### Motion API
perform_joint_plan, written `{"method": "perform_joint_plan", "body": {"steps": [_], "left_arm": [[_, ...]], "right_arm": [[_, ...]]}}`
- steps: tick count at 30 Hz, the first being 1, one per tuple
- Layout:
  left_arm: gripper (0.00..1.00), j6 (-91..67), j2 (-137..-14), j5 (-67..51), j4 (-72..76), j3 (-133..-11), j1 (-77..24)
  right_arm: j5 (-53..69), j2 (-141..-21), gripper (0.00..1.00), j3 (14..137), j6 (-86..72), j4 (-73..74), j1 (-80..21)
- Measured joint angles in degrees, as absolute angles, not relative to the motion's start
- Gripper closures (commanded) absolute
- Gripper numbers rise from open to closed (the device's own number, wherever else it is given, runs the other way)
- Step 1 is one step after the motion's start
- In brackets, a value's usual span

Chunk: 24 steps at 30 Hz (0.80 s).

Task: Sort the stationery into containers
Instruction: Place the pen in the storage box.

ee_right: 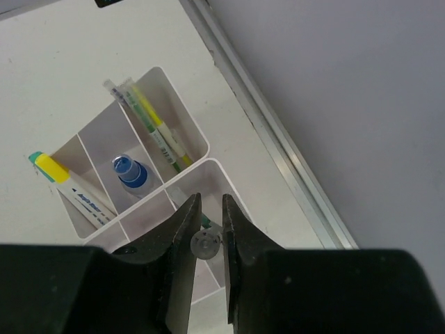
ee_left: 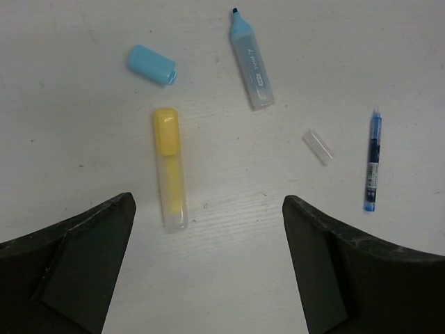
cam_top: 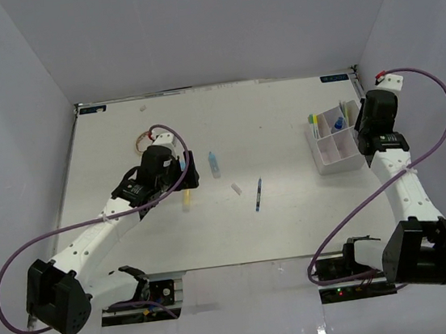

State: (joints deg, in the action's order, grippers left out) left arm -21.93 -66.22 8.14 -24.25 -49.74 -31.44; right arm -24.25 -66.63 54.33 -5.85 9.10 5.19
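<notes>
My left gripper (ee_left: 208,202) hangs open above the table, nothing between its fingers. Just ahead lie a yellow highlighter (ee_left: 169,167), a small light-blue cap, an uncapped light-blue highlighter (ee_left: 251,61), a clear cap (ee_left: 318,146) and a blue pen (ee_left: 373,160). My right gripper (ee_right: 211,198) is shut on a clear-ended pen (ee_right: 206,243) with a green clip, held over a compartment of the white organizer box (ee_right: 201,149). The box holds a blue bottle (ee_right: 130,174), a yellow-capped marker (ee_right: 59,177) and green-yellow pens (ee_right: 149,122).
A tan rubber-band loop (cam_top: 138,141) lies behind the left arm. The organizer (cam_top: 335,141) stands near the right wall, close to the table's metal edge rail (ee_right: 292,167). The blue pen (cam_top: 259,194) and clear cap (cam_top: 236,188) lie mid-table.
</notes>
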Motion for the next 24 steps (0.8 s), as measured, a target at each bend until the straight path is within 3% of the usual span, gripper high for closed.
{"method": "perform_joint_plan", "body": {"steps": [2, 5, 13, 16, 19, 24], "left_arm": [[0.02, -21.93, -66.22, 8.14, -24.49, -49.36, -31.42], [0.02, -21.93, -66.24, 8.14, -24.49, -49.28, -31.29], [0.02, -22.55, -66.65, 6.68, -24.23, -49.23, -31.27], [0.02, -23.66, -68.07, 4.73, -23.97, -49.3, -31.29], [0.02, -25.63, -69.97, 3.46, -24.08, -49.91, -32.21], [0.02, -30.65, -73.19, 4.89, -24.86, -54.28, -40.01]], "right_arm": [[-23.7, -68.12, 0.56, 54.33, -6.37, 9.02, 5.3], [-22.72, -70.11, 0.41, 54.33, -7.03, 9.02, 5.3], [-19.66, -67.83, 0.19, 54.19, -8.08, 9.87, 5.32], [-15.99, -62.78, 0.02, 54.13, -8.56, 10.39, 5.39], [-10.94, -55.57, 0.1, 53.1, -9.19, 9.78, 5.52], [-2.57, -44.21, 0.1, 49.43, -11.64, 6.5, 5.52]]}}
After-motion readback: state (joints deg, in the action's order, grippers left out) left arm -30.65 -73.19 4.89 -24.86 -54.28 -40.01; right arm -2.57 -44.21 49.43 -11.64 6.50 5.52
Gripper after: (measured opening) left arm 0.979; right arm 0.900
